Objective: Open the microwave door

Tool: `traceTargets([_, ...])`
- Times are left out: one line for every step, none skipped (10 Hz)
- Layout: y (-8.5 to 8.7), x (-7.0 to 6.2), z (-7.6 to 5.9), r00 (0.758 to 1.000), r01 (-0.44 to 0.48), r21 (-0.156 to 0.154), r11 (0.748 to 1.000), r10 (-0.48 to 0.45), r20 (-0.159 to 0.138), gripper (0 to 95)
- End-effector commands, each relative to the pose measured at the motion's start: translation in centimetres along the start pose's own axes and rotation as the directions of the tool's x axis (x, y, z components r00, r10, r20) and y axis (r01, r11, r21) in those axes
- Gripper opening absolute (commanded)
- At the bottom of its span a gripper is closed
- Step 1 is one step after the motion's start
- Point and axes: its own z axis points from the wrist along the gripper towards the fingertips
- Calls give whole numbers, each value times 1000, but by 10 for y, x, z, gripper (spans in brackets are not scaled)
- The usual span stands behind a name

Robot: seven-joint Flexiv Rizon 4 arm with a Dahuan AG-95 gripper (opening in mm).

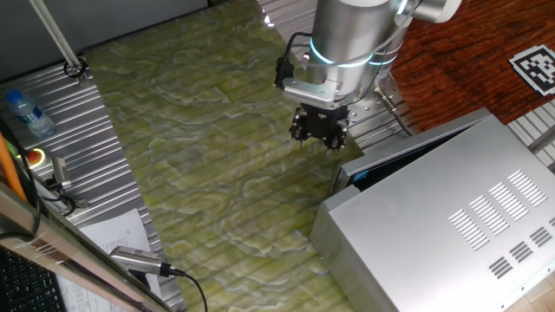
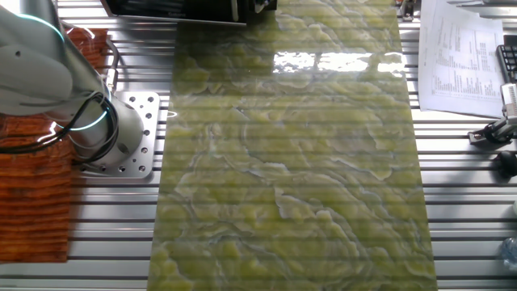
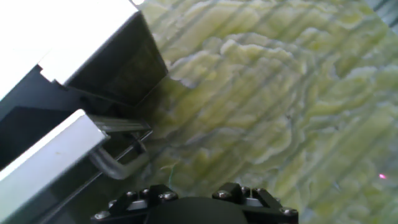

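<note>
The microwave [image 1: 451, 225] is a large silver-grey box with vent slots on top, at the lower right of one fixed view. The microwave door [image 1: 416, 143] shows edge-on as a dark strip with a silver rim and stands slightly ajar. In the hand view the door [image 3: 50, 155] is a silver slab at lower left with a bent metal handle [image 3: 118, 165]. A dark gap parts it from the body [image 3: 93, 50]. My gripper [image 1: 319, 132] hangs well above the mat, left of the door's free end. Its jaws stand apart and empty. It also shows in the hand view [image 3: 194, 190].
A green marbled mat [image 1: 217, 156] covers the ribbed table. A water bottle [image 1: 26, 113], a red button [image 1: 35, 157] and paper sheets [image 1: 113, 234] lie at the left. The arm's base plate [image 2: 133, 133] and a brown wood-grain sheet [image 2: 32, 194] sit at the left of the other fixed view.
</note>
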Motion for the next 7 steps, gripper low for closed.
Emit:
traceTargets([-2, 0, 2, 990, -136, 26, 990, 137, -19, 0])
traceTargets([-2, 0, 2, 974, -226, 22, 974, 227, -23, 0])
traceTargets([-2, 0, 2, 964, -263, 24, 965, 263, -25, 0])
traceTargets([-2, 0, 2, 923, -383, 25, 924, 383, -31, 0])
traceTargets([-2, 0, 2, 886, -461, 28, 887, 462, -27, 0])
traceTargets([-2, 0, 2, 852, -523, 31, 852, 524, -23, 0])
traceTargets([-2, 0, 2, 834, -551, 34, 834, 552, -16, 0])
